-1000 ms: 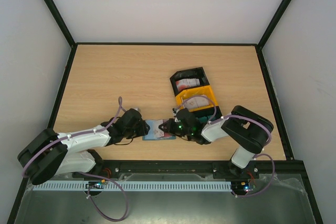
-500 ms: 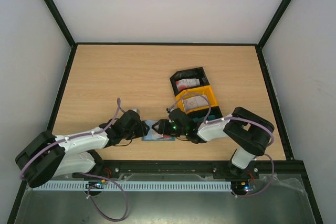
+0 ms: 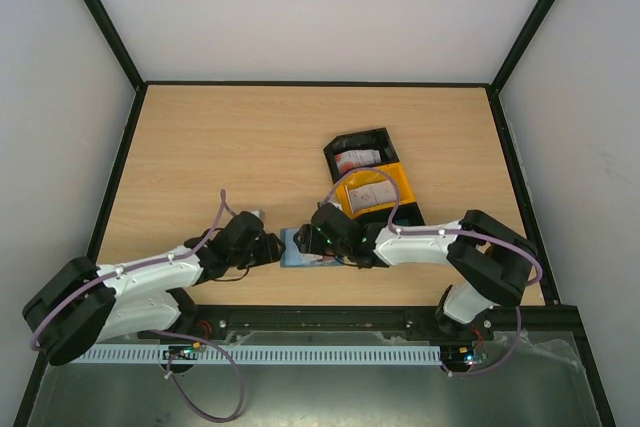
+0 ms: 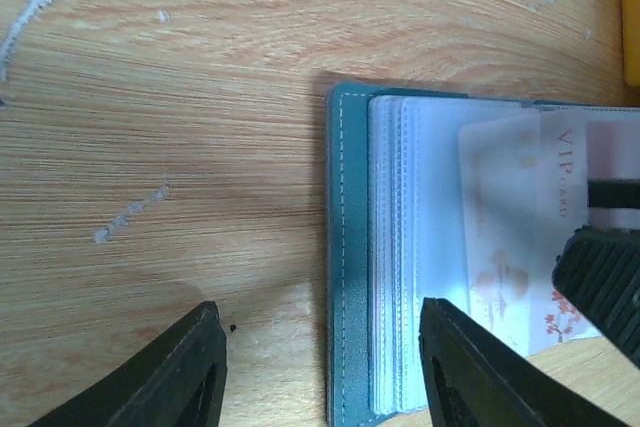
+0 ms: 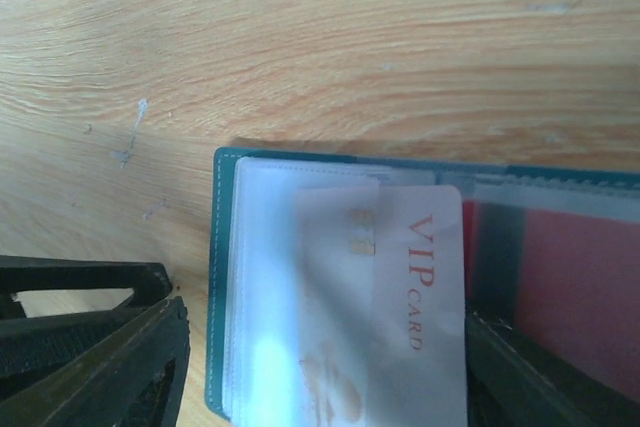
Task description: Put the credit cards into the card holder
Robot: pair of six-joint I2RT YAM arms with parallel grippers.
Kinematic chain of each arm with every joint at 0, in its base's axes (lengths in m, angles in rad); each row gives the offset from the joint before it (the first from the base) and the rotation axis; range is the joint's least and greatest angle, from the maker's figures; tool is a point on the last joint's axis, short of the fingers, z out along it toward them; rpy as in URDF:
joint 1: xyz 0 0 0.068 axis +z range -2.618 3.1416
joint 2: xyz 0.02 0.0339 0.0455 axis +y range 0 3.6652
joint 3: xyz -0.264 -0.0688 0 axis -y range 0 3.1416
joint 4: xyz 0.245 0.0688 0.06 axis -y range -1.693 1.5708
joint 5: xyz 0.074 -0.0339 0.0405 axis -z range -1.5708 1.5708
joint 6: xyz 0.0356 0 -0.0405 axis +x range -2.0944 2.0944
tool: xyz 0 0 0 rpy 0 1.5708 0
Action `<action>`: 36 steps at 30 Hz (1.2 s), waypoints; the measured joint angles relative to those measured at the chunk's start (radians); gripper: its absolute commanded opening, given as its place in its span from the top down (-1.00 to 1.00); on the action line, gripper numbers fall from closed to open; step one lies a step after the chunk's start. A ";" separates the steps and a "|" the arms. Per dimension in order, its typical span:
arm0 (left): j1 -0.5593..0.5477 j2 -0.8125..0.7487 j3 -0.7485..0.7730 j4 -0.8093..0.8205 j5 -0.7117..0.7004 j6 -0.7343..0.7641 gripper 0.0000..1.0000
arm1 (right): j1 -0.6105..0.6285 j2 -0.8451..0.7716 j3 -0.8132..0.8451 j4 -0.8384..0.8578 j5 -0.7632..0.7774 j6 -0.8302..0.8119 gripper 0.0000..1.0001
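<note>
Card holder (image 3: 293, 253) — partly under right pincer (image 3: 309, 240) from above, far end off-frame in 2 wrist views

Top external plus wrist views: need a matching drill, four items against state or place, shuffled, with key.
Things:
1. card holder
2. VIP card
3. black bin
4. yellow bin

States or places:
A. holds a pale card
B. lies open, clear sleeves facing up
C. rearmost bin, holds a red-marked card
D. partly tucked under a clear sleeve

Pairs: 1-B, 2-D, 3-C, 4-A
</note>
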 measured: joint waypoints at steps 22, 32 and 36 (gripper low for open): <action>0.000 0.031 -0.012 0.058 0.074 0.032 0.15 | 0.031 0.035 0.094 -0.183 0.029 -0.018 -0.24; -0.014 0.058 -0.018 0.106 0.088 0.031 0.19 | 0.031 0.036 0.053 -0.059 -0.035 0.061 -0.24; -0.017 0.058 -0.019 0.111 0.087 0.028 0.21 | 0.031 0.037 0.041 -0.014 -0.045 0.095 -0.24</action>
